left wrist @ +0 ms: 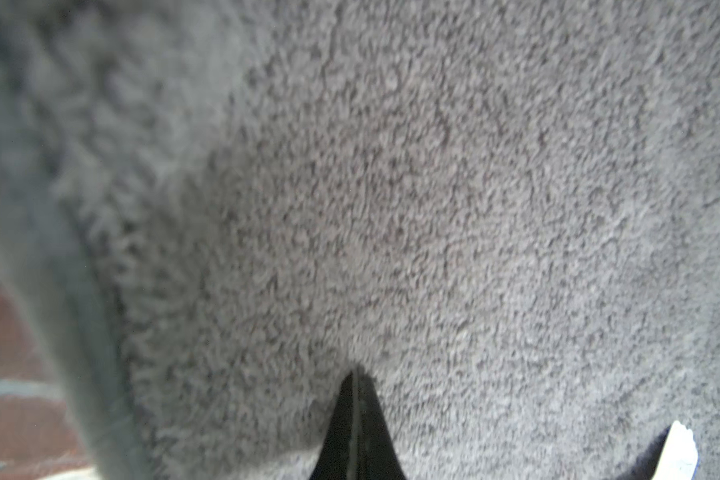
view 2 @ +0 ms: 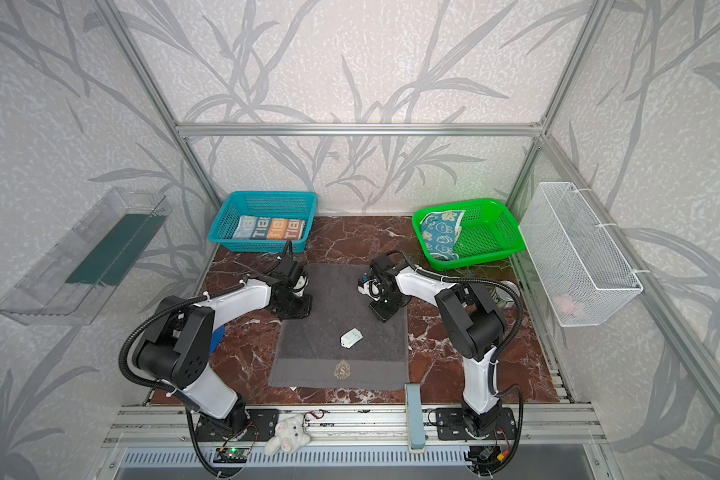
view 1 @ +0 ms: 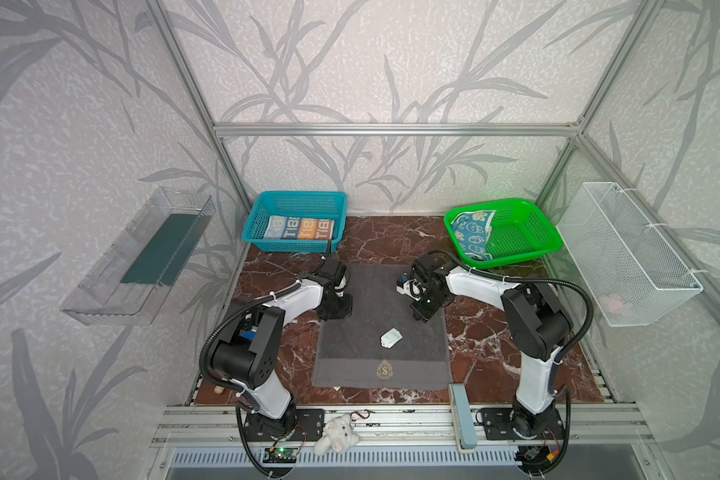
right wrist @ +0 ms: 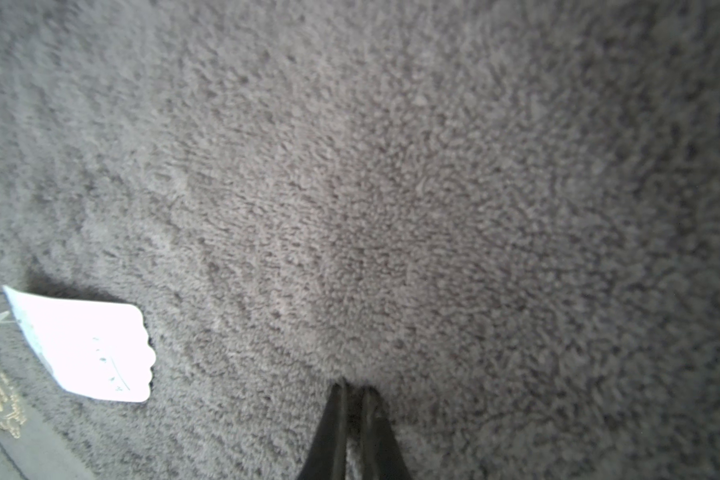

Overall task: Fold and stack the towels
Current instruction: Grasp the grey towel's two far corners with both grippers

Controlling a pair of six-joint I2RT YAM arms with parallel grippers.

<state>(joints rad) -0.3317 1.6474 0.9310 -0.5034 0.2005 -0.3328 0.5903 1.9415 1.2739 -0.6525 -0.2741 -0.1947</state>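
Left claw (left wrist: 354, 374) closed, right claw (right wrist: 354, 384) nearly so, tips on grey towel (view 1: 350, 345); we cannot tell any grip. White tag (view 1: 390, 337) on towel nearby.

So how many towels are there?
3: grey towel flat on the table, lettered towel in the blue basket, bunny towel in the green basket. More could hide underneath.

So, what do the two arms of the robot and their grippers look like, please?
Both the left arm and the right arm have smooth white shells between bulky black joints. A black ribbed hose loops beside each arm. The left gripper and the right gripper end in thin black fingers that taper to a point.
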